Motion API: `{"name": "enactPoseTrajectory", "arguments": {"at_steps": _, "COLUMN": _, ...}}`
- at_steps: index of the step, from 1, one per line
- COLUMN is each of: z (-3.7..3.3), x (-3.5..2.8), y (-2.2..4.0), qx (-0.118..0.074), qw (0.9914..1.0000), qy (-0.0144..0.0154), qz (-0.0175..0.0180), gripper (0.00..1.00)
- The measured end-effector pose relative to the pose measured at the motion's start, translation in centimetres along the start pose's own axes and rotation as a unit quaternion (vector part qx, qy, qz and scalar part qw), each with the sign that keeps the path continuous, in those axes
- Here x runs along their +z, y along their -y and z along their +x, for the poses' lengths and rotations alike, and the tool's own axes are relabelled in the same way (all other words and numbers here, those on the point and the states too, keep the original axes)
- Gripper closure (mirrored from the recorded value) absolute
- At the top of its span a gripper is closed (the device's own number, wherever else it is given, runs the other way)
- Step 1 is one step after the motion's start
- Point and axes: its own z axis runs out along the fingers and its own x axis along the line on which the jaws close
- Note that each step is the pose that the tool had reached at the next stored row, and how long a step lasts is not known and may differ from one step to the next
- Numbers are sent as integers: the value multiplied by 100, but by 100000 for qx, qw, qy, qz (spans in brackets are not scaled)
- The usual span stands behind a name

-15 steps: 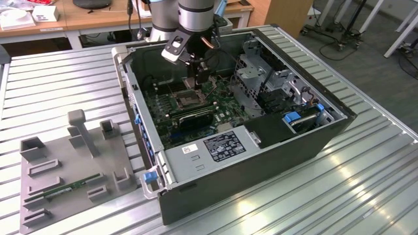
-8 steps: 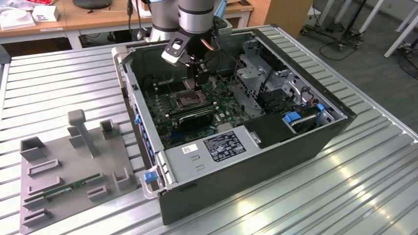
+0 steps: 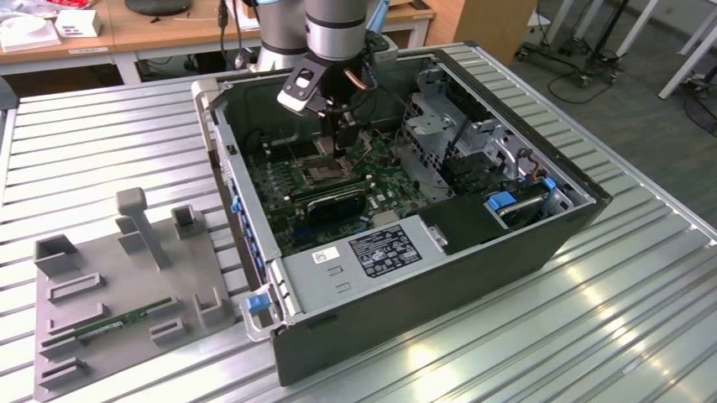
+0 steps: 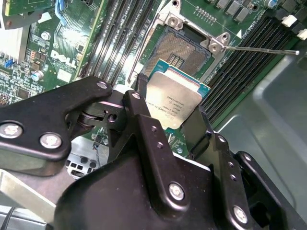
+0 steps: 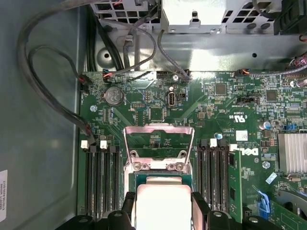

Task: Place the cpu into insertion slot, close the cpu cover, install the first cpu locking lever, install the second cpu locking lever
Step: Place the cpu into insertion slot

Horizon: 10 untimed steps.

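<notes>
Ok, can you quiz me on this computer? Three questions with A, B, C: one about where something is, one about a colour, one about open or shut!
1. Where is the cpu? A. on the floor B. in the pincer C. in a box
2. What colour is the motherboard? A. red B. yellow C. green
3. The cpu cover is: A. tilted open B. shut flat C. gone
Answers: 1 B, the pincer clamps it and the insertion slot lies bare; 2 C, the board is green; 3 A, its frame tilts up off the slot.
</notes>
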Motion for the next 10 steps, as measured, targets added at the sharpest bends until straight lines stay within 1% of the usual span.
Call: {"name": "enactPoseTrajectory", "arguments": {"at_steps": 10, "z": 0, "x": 8, "y": 0, "qx": -2, "qw": 100000, "qy": 2, "qz": 2, "gripper": 46}}
